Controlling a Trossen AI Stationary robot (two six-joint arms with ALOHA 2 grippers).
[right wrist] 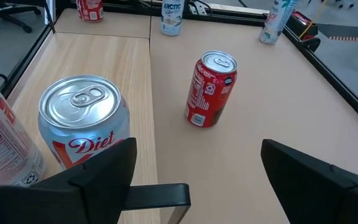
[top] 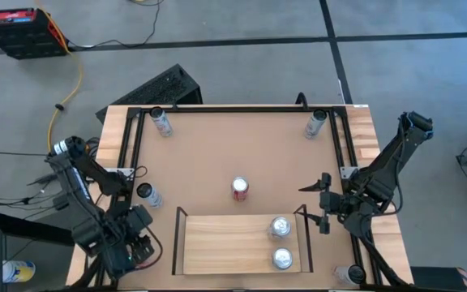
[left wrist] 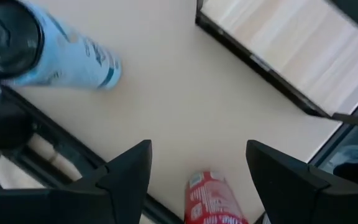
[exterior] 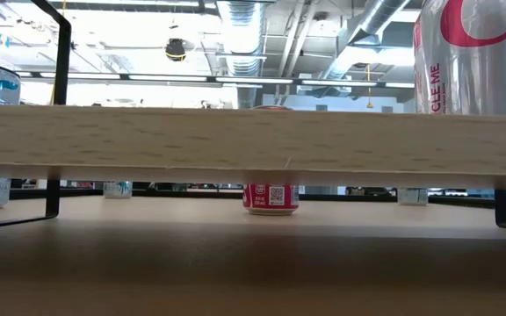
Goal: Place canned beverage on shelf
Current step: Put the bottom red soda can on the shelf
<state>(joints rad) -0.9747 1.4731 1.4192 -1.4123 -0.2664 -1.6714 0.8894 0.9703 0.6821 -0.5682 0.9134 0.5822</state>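
Observation:
The shelf [top: 225,243], a pale plank board with black end rails, stands at the table's near middle. Two silver Diet cans [top: 280,226] [top: 282,258] stand upright on its right end; the nearer one shows in the right wrist view [right wrist: 82,121]. A red can [top: 240,188] stands upright on the brown tabletop just beyond the shelf. My right gripper [top: 321,203] is open and empty at the shelf's right end, facing the cans. My left gripper [top: 136,243] is open by the shelf's left end, over a second red can [left wrist: 213,196].
Other cans stand at the tabletop's far left [top: 161,122], far right [top: 315,123], left side [top: 148,195] and near right corner [top: 349,276]. A black frame [top: 233,109] rims the tabletop. The shelf's left part is bare wood [top: 209,251].

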